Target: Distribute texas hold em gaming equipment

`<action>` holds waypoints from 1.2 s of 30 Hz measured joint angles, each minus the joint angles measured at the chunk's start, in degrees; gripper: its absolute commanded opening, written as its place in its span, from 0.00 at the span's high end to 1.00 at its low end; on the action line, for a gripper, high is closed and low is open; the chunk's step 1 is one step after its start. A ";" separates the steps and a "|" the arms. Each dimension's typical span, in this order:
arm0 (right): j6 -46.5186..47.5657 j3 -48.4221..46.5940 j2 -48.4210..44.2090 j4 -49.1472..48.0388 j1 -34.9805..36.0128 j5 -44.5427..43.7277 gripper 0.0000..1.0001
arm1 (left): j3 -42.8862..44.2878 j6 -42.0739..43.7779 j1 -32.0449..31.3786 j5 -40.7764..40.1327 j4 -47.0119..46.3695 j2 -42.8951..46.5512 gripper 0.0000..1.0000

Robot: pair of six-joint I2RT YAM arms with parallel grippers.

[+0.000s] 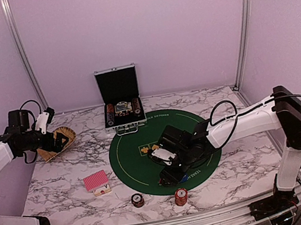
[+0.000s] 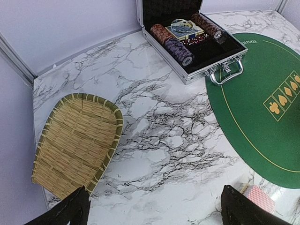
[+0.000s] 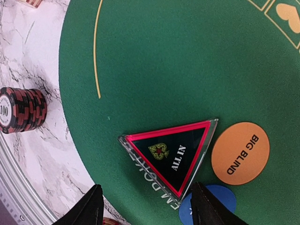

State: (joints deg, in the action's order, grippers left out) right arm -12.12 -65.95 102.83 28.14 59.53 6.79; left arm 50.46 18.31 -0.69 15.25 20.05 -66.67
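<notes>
The step in hand appears to be the picking up of the black triangular marker [image 3: 171, 154], which lies flat on the green mat [image 3: 164, 70], close to its near edge. The right gripper [image 3: 146, 187] is held low over it, the jaws partly apart, one finger on each side of the marker's lower corner. Nothing is gripped yet (a clear gap is seen on one side; on the other, contact cannot be judged). Just beside the marker lies the orange disc [image 3: 240, 153], and the blue disc [image 3: 227, 197] is partly hidden behind the finger on that side.

The left gripper [image 2: 153, 199] is held above the marble table [image 2: 154, 140], near the woven tray [image 2: 75, 140], with its jaws wide and empty. The red-backed cards [image 1: 95, 181] are laid on the marble to the left of the mat. A dark chip stack [image 1: 137, 200] and a red chip stack [image 1: 181, 196] are set just off the mat's near edge. Further chips [image 2: 179, 50] are seen in the open case [image 2: 187, 77] at the back.

For the next move, it is judged that the jaws must be closed across a thin, flat piece, so an edge has to be caught first. Care is needed so that the orange disc is not dragged along.
</notes>
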 measured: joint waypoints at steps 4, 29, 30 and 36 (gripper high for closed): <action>0.17 0.92 0.04 0.28 0.00 -0.20 0.37 | 0.04 -0.02 0.00 0.31 0.00 0.00 0.01; 4.48 -3.34 5.73 1.49 -0.94 -2.34 0.56 | 0.04 -0.02 0.00 0.39 0.04 0.20 0.01; 4.66 -3.34 5.75 1.51 -0.94 -2.40 0.58 | 0.04 -0.02 0.00 0.39 0.04 0.20 0.01; 5.09 -3.72 6.08 1.55 -0.66 -2.95 0.64 | 0.07 -0.04 0.00 0.37 0.09 0.20 0.01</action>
State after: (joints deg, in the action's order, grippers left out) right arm -7.03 -69.67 108.90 29.69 58.87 3.84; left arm 50.52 18.26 -0.69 15.62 20.14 -66.48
